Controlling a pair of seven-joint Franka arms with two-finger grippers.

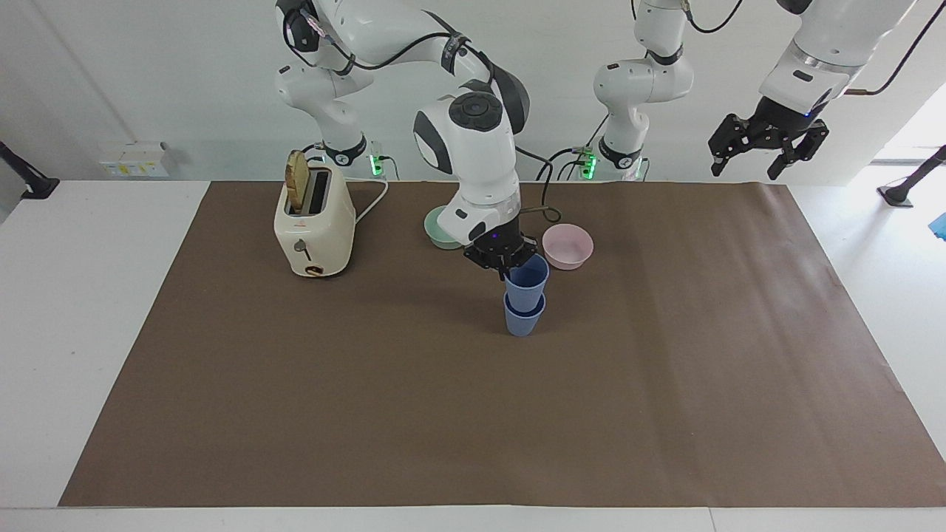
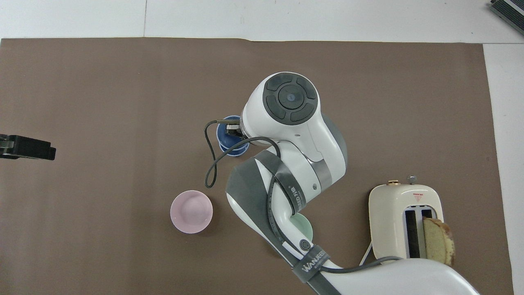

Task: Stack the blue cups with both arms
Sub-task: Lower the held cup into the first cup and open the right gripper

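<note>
The blue cups [image 1: 525, 295] stand one in the other near the middle of the brown mat [image 1: 369, 414], a little farther from the robots than the pink bowl [image 1: 567, 246] and the mint-green bowl [image 1: 440, 229]; the upper cup [image 1: 527, 279] sits with its base inside the mouth of the lower cup [image 1: 523, 316], but only partway down, so that most of its wall still shows above the lower rim. The right gripper [image 1: 505, 272] is pinched shut on the rim of the upper cup at the edge nearest the toaster, one finger seemingly inside the mouth and one outside, and in the overhead view the same grip shows at the cup's rim [image 2: 231, 130] under the arm's big wrist housing. So the step in hand looks like the seating of the held cup into the standing one. As I read it, the next move calls for a straight push down until the upper cup nests snugly, then a release and a clean lift upward, since a sideways pull on that rim could tip the whole stack. The left gripper [image 1: 768, 148] waits up in the air over the left arm's end of the table, near the mat's edge, its fingers spread wide and holding nothing. The toaster [image 1: 314, 229] with a slice of bread [image 1: 298, 181] in it stands toward the right arm's end, well apart from the cups.
</note>
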